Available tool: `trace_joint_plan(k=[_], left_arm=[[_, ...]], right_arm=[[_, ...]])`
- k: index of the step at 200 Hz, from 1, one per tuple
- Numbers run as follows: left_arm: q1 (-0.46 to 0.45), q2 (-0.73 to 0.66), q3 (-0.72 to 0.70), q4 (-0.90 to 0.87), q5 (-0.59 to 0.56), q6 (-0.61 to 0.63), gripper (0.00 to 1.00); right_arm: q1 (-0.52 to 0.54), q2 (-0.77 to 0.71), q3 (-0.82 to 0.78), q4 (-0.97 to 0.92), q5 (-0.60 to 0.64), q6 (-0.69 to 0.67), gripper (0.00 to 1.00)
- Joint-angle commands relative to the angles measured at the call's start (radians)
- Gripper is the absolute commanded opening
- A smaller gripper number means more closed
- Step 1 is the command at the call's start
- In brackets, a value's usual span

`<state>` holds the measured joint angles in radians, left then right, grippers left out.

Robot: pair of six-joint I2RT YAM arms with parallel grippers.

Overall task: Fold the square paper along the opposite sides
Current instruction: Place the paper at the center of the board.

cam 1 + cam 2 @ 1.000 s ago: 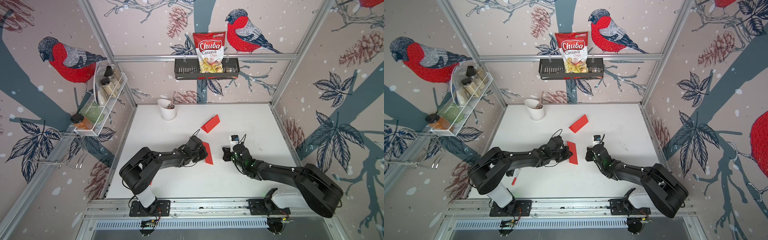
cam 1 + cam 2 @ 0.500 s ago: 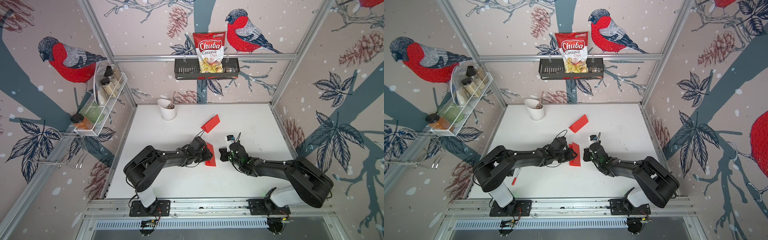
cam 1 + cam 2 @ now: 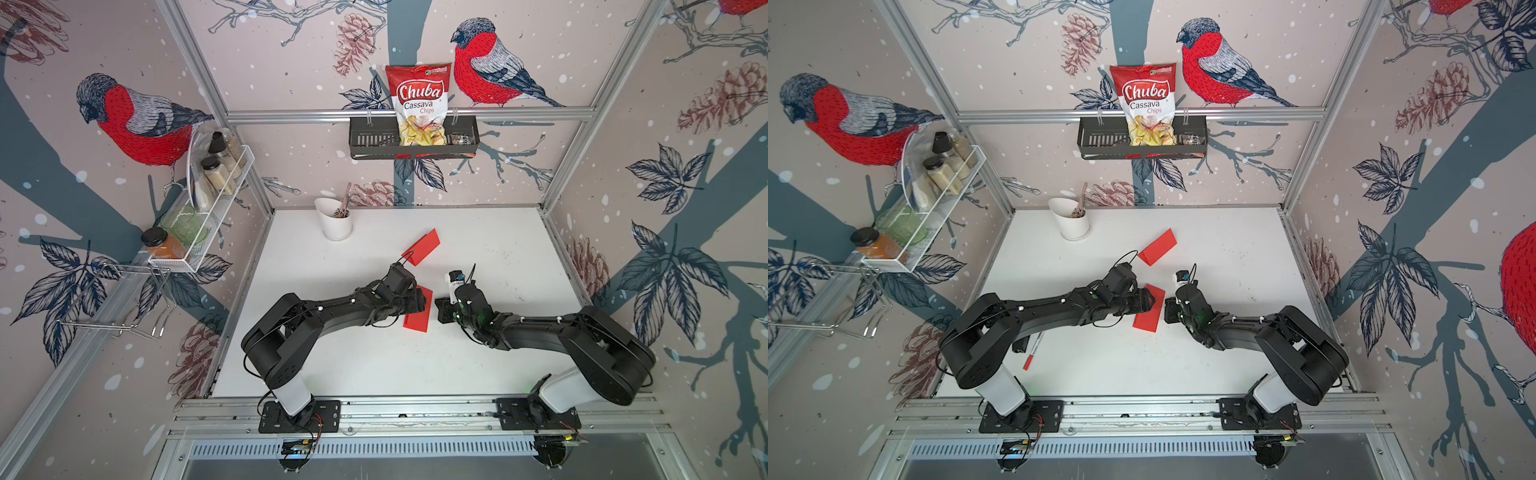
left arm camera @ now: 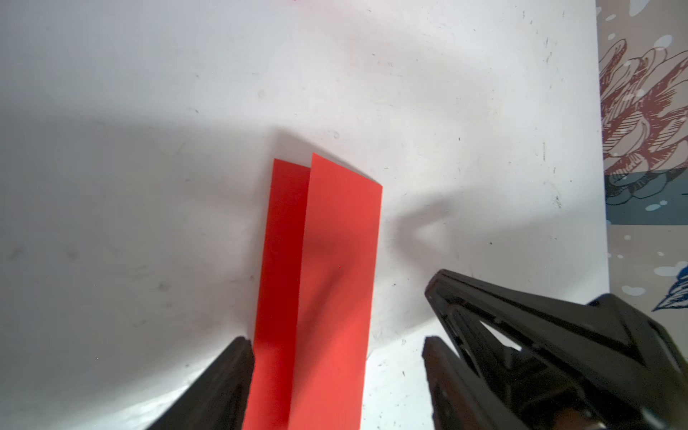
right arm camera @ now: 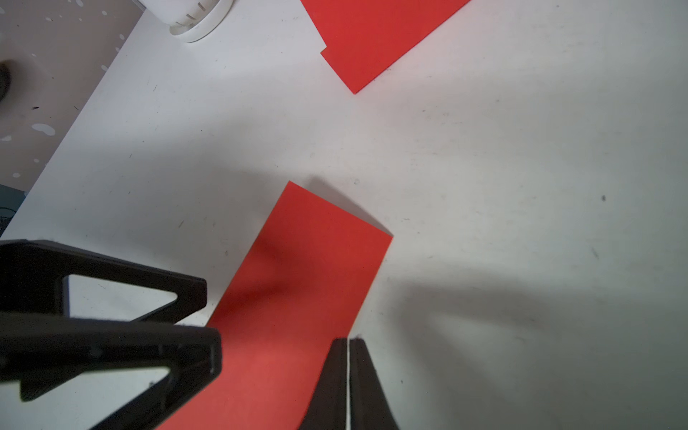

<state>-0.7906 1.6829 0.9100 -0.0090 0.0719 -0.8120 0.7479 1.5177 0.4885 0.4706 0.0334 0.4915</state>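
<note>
Creasing seems in hand mid-frame: left gripper (image 4: 335,340) spread astride the folded red paper (image 3: 417,320), right gripper (image 5: 349,342) pressed together at its edge; next, press the fold flat.

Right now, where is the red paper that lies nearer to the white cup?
In both top views the far red paper lies on the table, to the right of the white cup and beyond the other red paper.

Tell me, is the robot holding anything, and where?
Nothing is held. The left gripper stands open around the folded red paper; the right gripper is shut, empty, beside its edge.
</note>
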Motion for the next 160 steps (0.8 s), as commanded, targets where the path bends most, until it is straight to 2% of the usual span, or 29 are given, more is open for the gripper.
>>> trace_joint_plan(k=[1, 50, 72, 80, 96, 114, 120, 124, 132, 143, 153, 160], left_arm=[[-0.002, -0.005, -0.012, -0.040, -0.042, 0.026, 0.77], [-0.003, -0.038, -0.050, -0.015, -0.058, 0.024, 0.77], [-0.002, -0.078, -0.031, -0.025, -0.096, 0.050, 0.78], [-0.002, -0.104, -0.023, -0.021, -0.122, 0.072, 0.78], [-0.002, -0.185, -0.006, 0.014, -0.196, 0.154, 0.80], [-0.004, -0.313, -0.044, 0.136, -0.340, 0.285, 0.81], [-0.004, -0.361, -0.068, 0.188, -0.388, 0.339, 0.88], [-0.004, -0.391, -0.087, 0.223, -0.419, 0.377, 0.89], [-0.004, -0.456, -0.141, 0.322, -0.492, 0.454, 0.88], [-0.003, -0.542, -0.246, 0.494, -0.591, 0.589, 0.84], [0.007, -0.601, -0.367, 0.700, -0.754, 0.684, 0.78], [0.042, -0.627, -0.448, 0.849, -0.793, 0.762, 0.73]], right_arm=[[0.002, 0.011, 0.019, -0.001, 0.003, -0.025, 0.11], [-0.002, 0.051, 0.051, -0.009, 0.004, -0.037, 0.12], [-0.014, 0.029, 0.076, -0.040, 0.015, -0.062, 0.17], [-0.021, 0.002, 0.091, -0.058, 0.029, -0.076, 0.23], [-0.039, -0.082, 0.114, -0.070, 0.091, -0.113, 0.43], [-0.046, -0.185, 0.157, -0.086, 0.260, -0.184, 0.68], [-0.050, -0.217, 0.166, -0.082, 0.311, -0.226, 0.74], [-0.054, -0.239, 0.164, -0.068, 0.340, -0.264, 0.78], [-0.064, -0.285, 0.153, -0.035, 0.402, -0.335, 0.84], [-0.085, -0.351, 0.125, -0.001, 0.456, -0.424, 0.99], [-0.127, -0.391, 0.078, 0.044, 0.495, -0.492, 1.00], [-0.161, -0.411, 0.040, 0.085, 0.523, -0.516, 1.00]])
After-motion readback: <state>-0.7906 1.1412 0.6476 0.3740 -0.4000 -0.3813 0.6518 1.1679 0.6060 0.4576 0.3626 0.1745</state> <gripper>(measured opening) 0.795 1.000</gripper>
